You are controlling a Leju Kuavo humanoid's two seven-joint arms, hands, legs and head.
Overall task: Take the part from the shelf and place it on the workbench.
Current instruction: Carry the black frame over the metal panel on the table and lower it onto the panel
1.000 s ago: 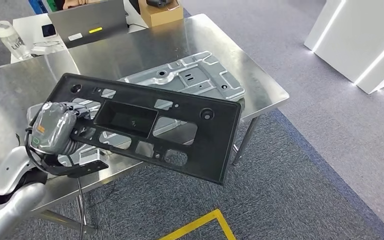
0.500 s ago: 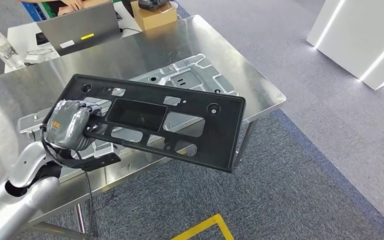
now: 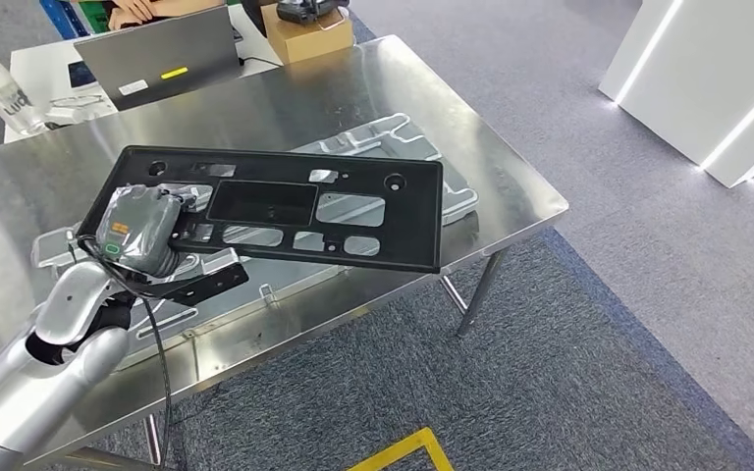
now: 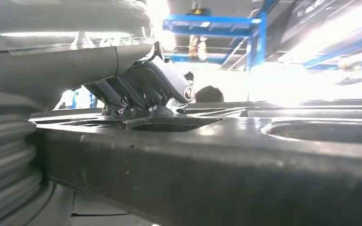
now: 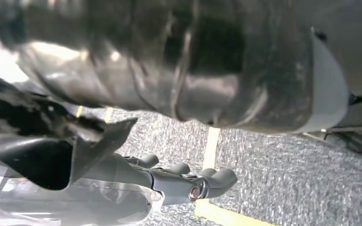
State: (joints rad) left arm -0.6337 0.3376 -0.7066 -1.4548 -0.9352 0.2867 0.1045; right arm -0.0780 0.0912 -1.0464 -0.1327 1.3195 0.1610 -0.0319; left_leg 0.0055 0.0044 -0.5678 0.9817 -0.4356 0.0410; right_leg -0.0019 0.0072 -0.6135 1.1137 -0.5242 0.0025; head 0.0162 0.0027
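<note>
Left hand [image 3: 137,231] holds the black part [image 3: 285,211] over the bench [image 3: 285,98].
Hand grasps the part's left end; the part stretches rightward above the metal plate [image 3: 383,137].

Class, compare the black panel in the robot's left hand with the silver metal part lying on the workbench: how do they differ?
The black panel is dark and matte; the silver metal part is shiny. The panel is gripped by the left hand; the metal part rests on the workbench. The panel overlaps the metal part. Both are flat with cutouts.
</note>
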